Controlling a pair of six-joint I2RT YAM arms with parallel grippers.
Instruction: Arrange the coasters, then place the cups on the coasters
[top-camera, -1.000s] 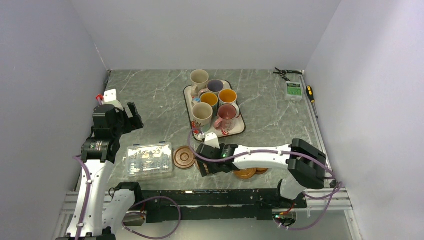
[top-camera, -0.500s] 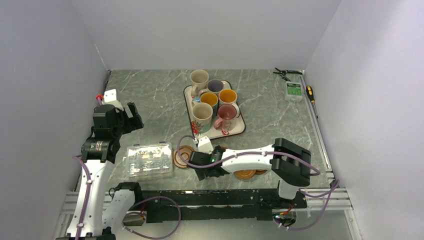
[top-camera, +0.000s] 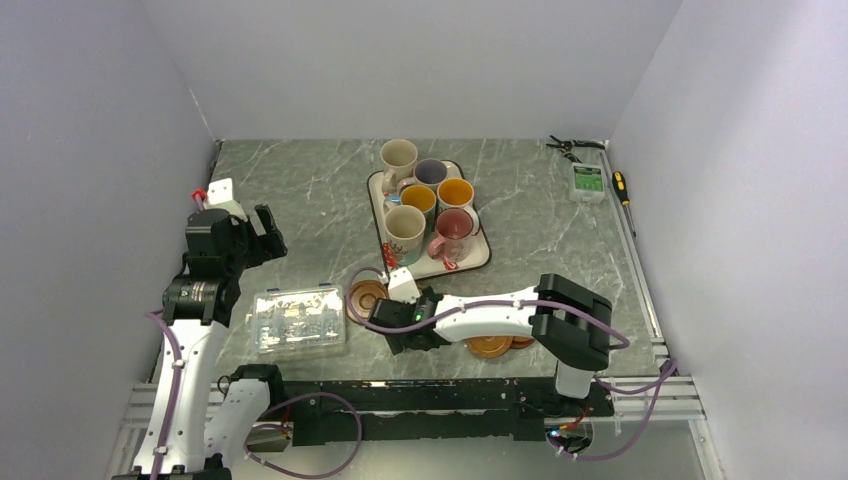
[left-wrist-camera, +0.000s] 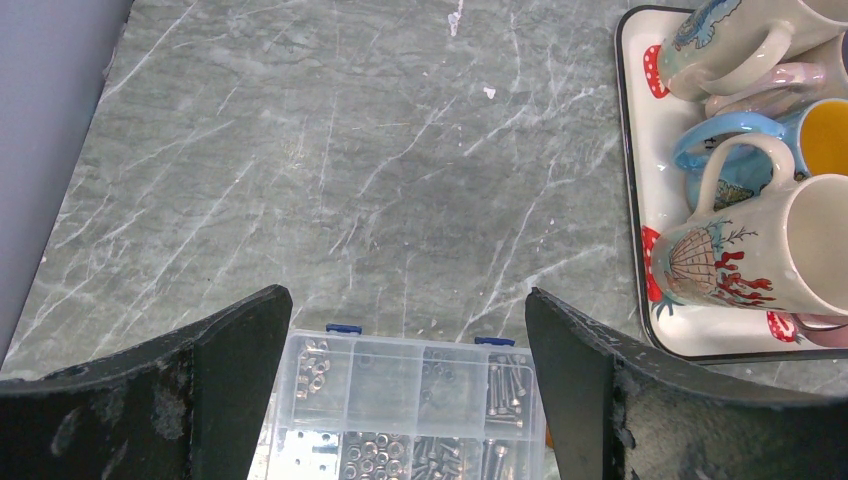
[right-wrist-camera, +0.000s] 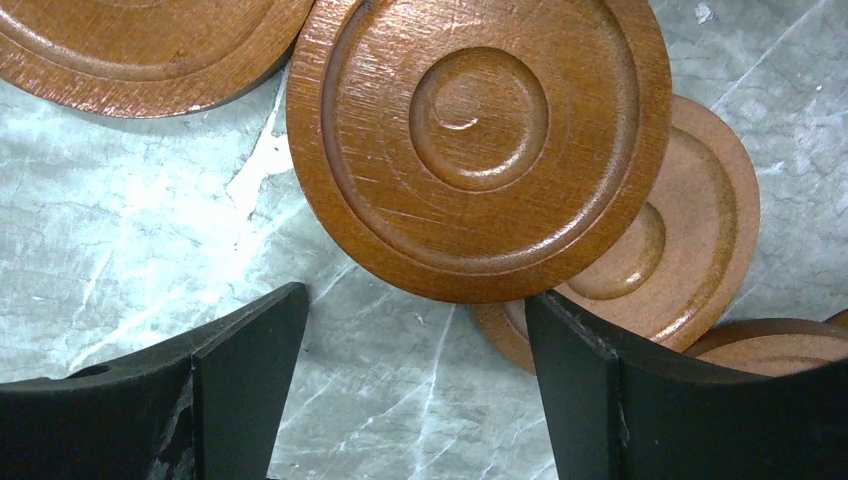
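Several brown grooved coasters fill the right wrist view. One coaster (right-wrist-camera: 478, 140) overlaps another coaster (right-wrist-camera: 690, 230), and a third coaster (right-wrist-camera: 150, 50) lies at the upper left. My right gripper (right-wrist-camera: 415, 340) is open just short of them, with only bare marble between its fingers. From above, this gripper (top-camera: 387, 320) sits beside a coaster (top-camera: 362, 297) near the box, and more coasters (top-camera: 490, 347) lie under its arm. The cups (top-camera: 430, 205) stand together on the tray (top-camera: 480, 262). My left gripper (left-wrist-camera: 405, 330) hangs open, holding nothing.
A clear plastic box (top-camera: 298, 320) of screws lies left of the coasters, under my left gripper. Pliers (top-camera: 572, 147), a green device (top-camera: 587, 180) and a screwdriver (top-camera: 622, 188) lie at the back right. Walls close in the table on three sides.
My right arm has shifted slightly left, keeping its open gripper at the coasters by the box. The left arm has not moved.
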